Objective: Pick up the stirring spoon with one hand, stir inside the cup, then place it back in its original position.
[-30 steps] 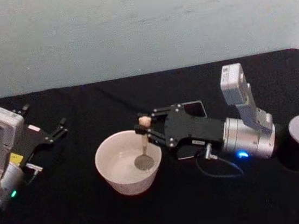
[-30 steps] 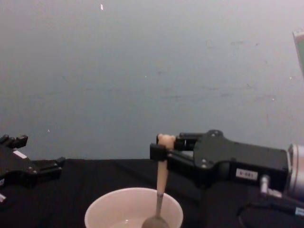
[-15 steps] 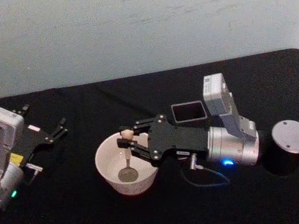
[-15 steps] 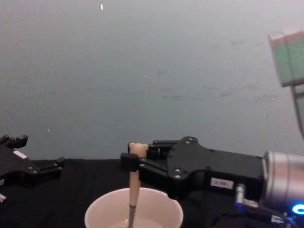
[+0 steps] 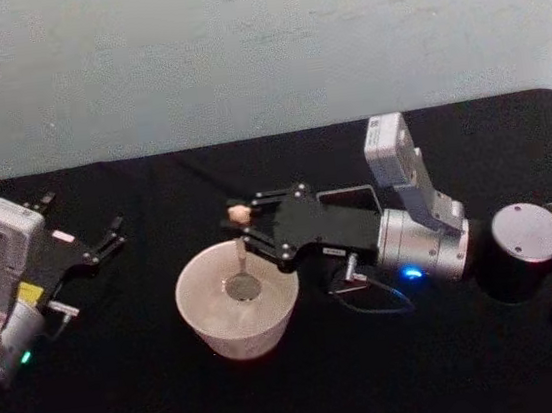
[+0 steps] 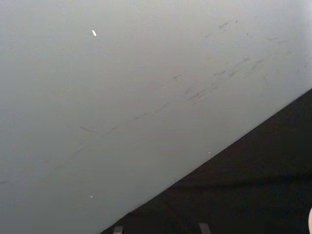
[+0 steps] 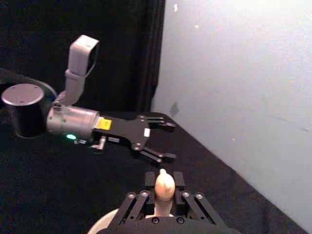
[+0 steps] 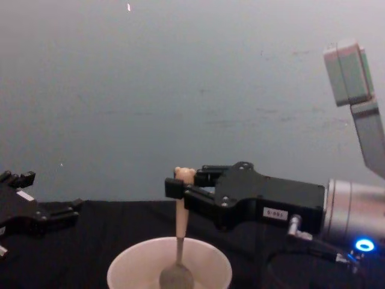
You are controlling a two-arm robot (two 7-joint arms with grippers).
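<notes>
The cream-white cup (image 5: 202, 321) stands at the table's middle, and its rim (image 8: 120, 262) shows low in the chest view. The stirring spoon (image 5: 241, 256) stands upright in it, with its metal bowl (image 8: 176, 278) down inside and its bear head (image 7: 163, 184) on top. My right gripper (image 5: 243, 218) reaches in from the right, above the cup's far side. It is shut on the spoon's handle just under the bear head (image 8: 183, 174). My left gripper (image 5: 109, 238) rests open at the table's left, apart from the cup, and also appears as the gripper (image 7: 163, 142) farther off in the right wrist view.
A dark square holder (image 5: 355, 194) sits on the black table behind my right gripper, mostly hidden by it. A pale wall rises behind the table. The right arm's grey round joint (image 5: 525, 233) lies at the right.
My right gripper has carried the spoon around inside the cup: from the right side, to the left near side, and now back toward the far middle. The left arm has not moved.
</notes>
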